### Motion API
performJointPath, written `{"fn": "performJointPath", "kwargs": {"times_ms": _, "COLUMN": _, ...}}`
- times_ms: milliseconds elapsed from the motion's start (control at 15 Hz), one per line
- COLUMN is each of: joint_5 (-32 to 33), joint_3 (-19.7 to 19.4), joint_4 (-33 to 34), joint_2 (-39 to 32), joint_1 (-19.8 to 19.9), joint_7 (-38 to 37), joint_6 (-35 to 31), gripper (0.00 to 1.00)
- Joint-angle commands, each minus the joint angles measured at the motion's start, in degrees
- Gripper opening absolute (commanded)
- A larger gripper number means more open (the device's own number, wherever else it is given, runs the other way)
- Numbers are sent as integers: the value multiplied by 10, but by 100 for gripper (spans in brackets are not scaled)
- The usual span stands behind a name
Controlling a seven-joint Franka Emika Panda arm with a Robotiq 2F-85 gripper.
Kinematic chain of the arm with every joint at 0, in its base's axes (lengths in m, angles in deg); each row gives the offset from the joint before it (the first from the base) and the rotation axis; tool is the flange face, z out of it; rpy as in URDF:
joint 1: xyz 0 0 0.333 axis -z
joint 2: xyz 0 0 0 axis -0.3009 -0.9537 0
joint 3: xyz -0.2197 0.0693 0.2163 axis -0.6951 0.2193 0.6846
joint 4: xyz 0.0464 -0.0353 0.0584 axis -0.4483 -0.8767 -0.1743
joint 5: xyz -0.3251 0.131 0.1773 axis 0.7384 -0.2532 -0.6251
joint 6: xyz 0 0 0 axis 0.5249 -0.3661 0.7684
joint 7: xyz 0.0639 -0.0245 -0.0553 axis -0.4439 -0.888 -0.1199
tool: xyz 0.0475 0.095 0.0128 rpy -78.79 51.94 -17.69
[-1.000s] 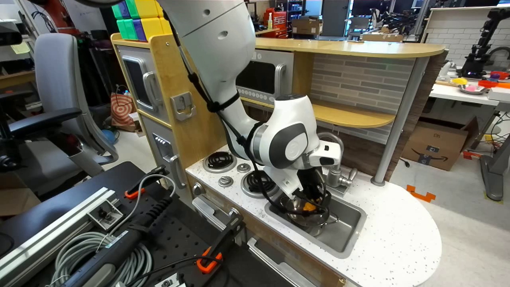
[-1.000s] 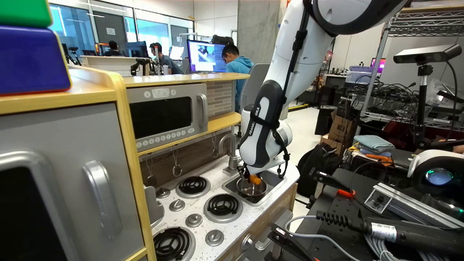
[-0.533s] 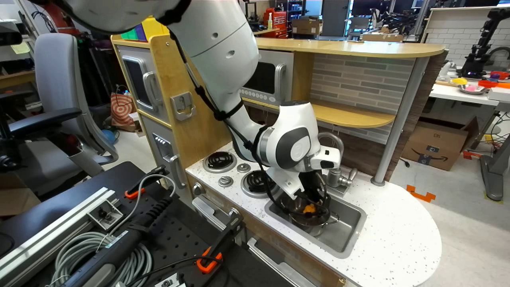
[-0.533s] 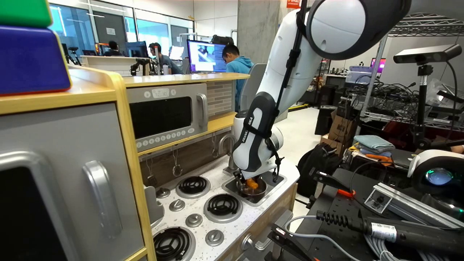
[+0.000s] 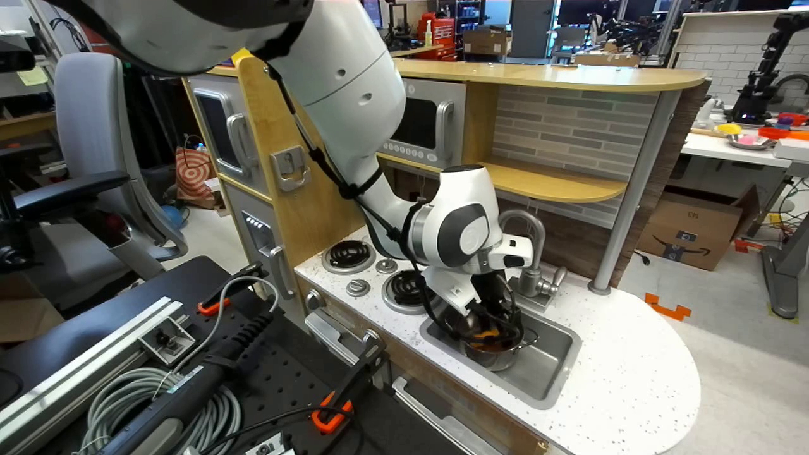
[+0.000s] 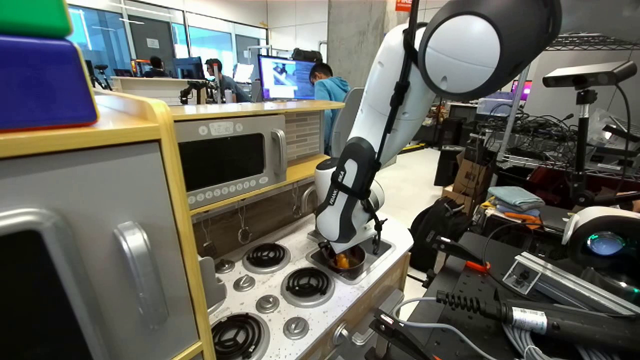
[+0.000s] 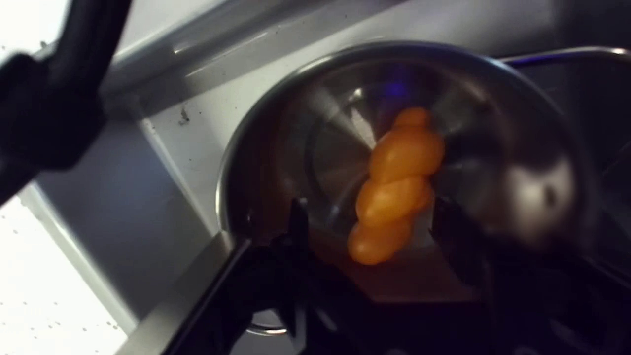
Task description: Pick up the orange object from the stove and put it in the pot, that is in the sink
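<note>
The sink (image 5: 547, 359) holds the pot (image 7: 266, 153) — orange object (image 7: 394, 190) inside, pincer (image 7: 369, 212) seen parted only in the wrist view.

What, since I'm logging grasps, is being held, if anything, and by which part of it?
Nothing: in the wrist view the fingers stand apart, a gap showing between one of them and the orange object, which is inside the pot.

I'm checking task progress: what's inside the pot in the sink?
In the wrist view, the orange object shows inside the pot. The open claw covers part of the interior; anything beneath claw or object is hidden.
</note>
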Motion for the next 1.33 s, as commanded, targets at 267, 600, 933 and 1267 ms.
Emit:
{"fn": "performJointPath", "kwargs": {"times_ms": 267, "joint_5": 36, "joint_3": -9, "joint_4": -56, "joint_2": 39, "joint_1": -22, "joint_7": 32, "joint_6": -10, "gripper": 100}}
{"fn": "performJointPath", "kwargs": {"times_ms": 600, "joint_5": 55, "joint_3": 2, "joint_4": -154, "joint_2": 118, "joint_1": -22, "joint_7": 85, "joint_6": -66, "gripper": 60}}
{"fn": "performJointPath", "kwargs": {"times_ms": 933, "joint_5": 72, "joint_3": 10, "joint_4": -248, "joint_2": 198, "joint_1": -15, "joint_7": 141, "joint_6": -100, "gripper": 21}}
{"fn": "performJointPath", "kwargs": {"times_ms": 1267, "joint_5": 107, "joint_3": 18, "joint_4": -337, "joint_2": 286, "joint_1": 3, "joint_7": 213, "joint_6": -86, "gripper": 0}}
